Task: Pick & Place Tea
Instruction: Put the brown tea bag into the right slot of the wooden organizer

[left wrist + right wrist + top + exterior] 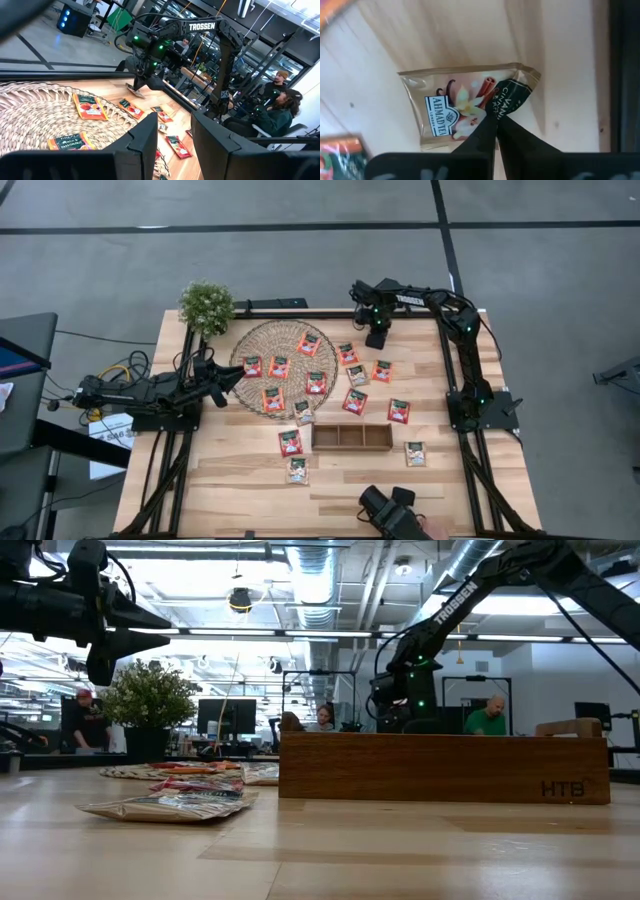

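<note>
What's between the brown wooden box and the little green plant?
In the high view, the round woven mat with red tea sachets on it lies between the wooden tray and the plant.

Our right gripper (pixel 377 338) hangs low off a sharply bent arm, wrist pitched downward, fingers (pixel 485 135) pinched together at the tips. Our left gripper (pixel 232 377) hovers level, arm stretched sideways, its fingers (pixel 145 140) standing apart.

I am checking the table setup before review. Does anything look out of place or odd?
Mostly the tea: sachets lie scattered over the woven mat and bare table, while the wooden tray looks empty. The right gripper is shut on a pale sachet.
</note>
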Controlling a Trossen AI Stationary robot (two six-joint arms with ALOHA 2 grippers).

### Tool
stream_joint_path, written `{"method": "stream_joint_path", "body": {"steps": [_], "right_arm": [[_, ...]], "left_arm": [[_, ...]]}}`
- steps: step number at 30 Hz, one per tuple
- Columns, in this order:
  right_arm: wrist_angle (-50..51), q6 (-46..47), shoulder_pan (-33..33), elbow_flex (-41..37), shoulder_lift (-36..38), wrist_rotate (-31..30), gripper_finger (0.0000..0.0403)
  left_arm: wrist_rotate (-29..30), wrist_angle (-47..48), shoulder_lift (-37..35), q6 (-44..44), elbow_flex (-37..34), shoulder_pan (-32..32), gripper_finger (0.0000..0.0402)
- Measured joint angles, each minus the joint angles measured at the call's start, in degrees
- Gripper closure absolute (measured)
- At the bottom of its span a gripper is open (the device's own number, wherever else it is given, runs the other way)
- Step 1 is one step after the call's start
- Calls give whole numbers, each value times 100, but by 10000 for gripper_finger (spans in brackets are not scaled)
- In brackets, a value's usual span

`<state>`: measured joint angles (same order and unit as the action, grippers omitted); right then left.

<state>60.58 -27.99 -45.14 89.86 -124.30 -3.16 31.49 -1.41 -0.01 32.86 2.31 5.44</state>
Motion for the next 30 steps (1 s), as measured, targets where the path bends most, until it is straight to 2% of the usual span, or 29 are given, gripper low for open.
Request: {"method": "stream_joint_path", "body": {"steps": [7, 15, 20, 30], "right_arm": [[410, -6, 226, 257, 369, -442, 401], [826, 119, 818, 264, 1153, -480, 401], [1186, 482, 1455, 265, 1850, -516, 402], [1941, 1901, 3356, 265, 2960, -1318, 402]], "left_arm": [[1, -1, 0, 0, 0, 1, 291], [0, -2, 0, 0, 0, 1, 291], [0, -2, 0, 1, 0, -1, 291], [1, -2, 0, 20, 0, -1, 291]]}}
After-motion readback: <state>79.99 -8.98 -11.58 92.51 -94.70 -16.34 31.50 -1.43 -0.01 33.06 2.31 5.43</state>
